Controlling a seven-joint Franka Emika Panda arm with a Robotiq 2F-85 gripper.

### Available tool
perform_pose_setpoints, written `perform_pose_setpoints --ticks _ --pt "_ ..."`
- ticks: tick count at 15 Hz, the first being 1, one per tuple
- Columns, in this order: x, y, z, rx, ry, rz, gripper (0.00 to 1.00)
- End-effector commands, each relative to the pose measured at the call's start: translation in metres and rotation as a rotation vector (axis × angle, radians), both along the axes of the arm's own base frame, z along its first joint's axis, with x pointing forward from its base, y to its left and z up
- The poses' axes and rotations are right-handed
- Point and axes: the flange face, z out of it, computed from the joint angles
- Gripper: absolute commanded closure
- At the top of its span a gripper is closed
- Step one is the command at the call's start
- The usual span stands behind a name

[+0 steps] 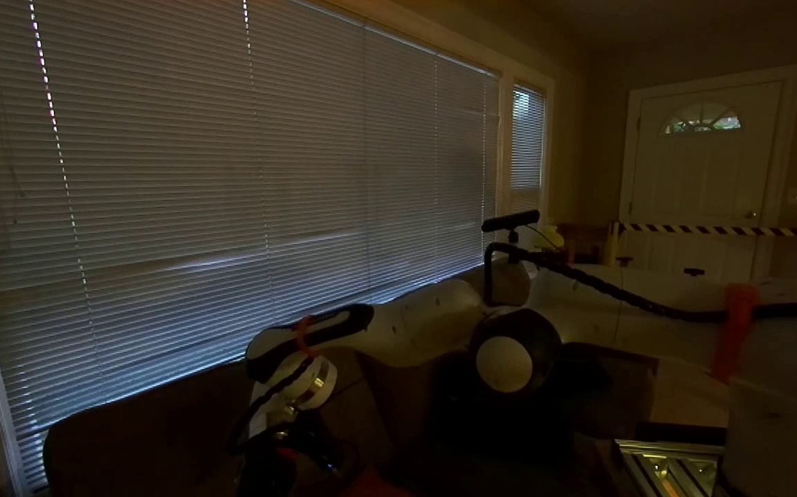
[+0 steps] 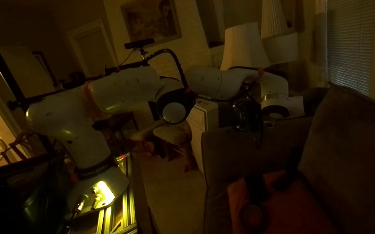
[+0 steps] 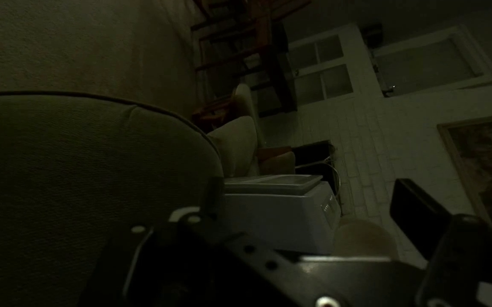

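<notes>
While the black metal two-fingered gripper point(image 3: 309, 198) has its jaws wide apart, the padded brown fabric sofa point(image 3: 96, 170) lies near one jaw, and a white box-shaped appliance point(image 3: 271, 217) shows beyond them, through their gap.

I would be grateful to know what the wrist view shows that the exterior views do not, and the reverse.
Only the wrist view shows a white-framed front of rectangular glass panes and a clear look between the spread jaws of the black two-fingered gripper.
Only the exterior views show white slatted blinds, in both, and, in an exterior view, orange fabric on the brown upholstered couch.
Shared with an exterior view: the couch, the gripper, a white boxy appliance and a brown-framed picture.
</notes>
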Motion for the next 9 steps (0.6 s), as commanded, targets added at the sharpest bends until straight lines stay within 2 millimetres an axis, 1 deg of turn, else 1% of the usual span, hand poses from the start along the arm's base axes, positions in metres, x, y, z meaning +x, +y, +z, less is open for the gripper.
perform_pose_setpoints --ticks 1,4,7,9 --pt "0.001 0.010 -0.012 0.007 0.001 -0.030 0.00" --pt "0.004 0.014 -0.018 0.009 -0.009 -0.070 0.00" --pt "0.016 0.013 -0.024 0.026 -0.037 -0.186 0.00" --pt "0.022 0.017 -0.024 0.058 -0.054 -0.242 0.00"
